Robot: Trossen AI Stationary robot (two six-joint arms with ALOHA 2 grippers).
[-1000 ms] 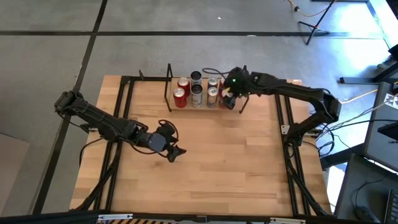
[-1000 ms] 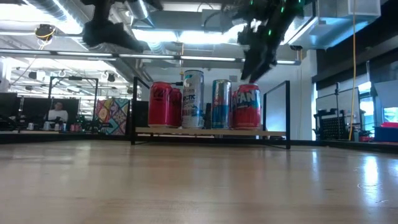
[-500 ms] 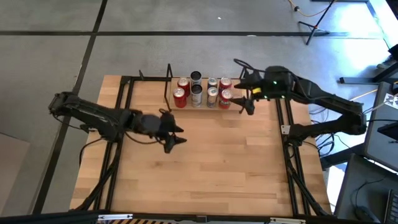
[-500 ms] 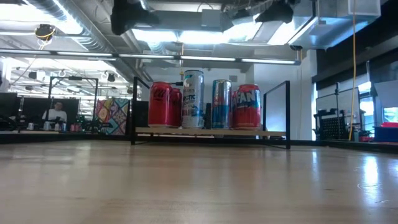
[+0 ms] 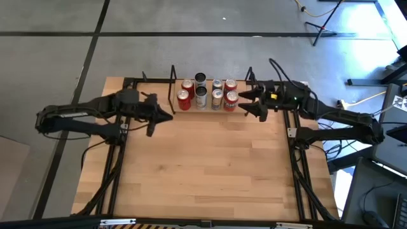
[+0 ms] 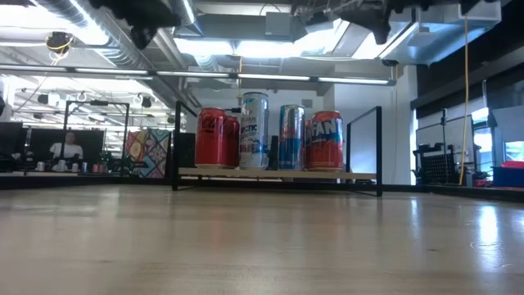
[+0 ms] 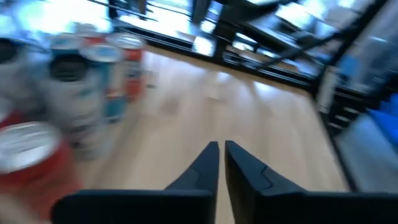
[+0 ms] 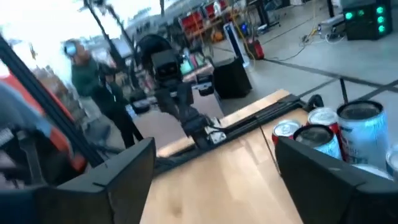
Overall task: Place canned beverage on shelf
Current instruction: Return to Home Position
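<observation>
Several cans, red and silver, stand upright on the shelf, a low wooden board with black wire end frames at the table's far edge. My left gripper hovers shut above the table just left of the shelf, with nothing between its fingers. My right gripper hovers open just right of the shelf's right end. Its fingers stand wide apart, with the cans off to one side and nothing between them. In the low view both grippers are high above the table at the picture's top.
The black frame rails run along the table's left and right sides. The bare wooden tabletop spreads out in front of the shelf. A person stands in the room beyond the table's left side.
My left gripper has risen and gone from mid-table toward the far edge, ending left of the shelf, and it has shut. My right gripper has lifted away from the red can at the shelf's right end and drawn back toward the table's right edge. The cans have stayed put.
</observation>
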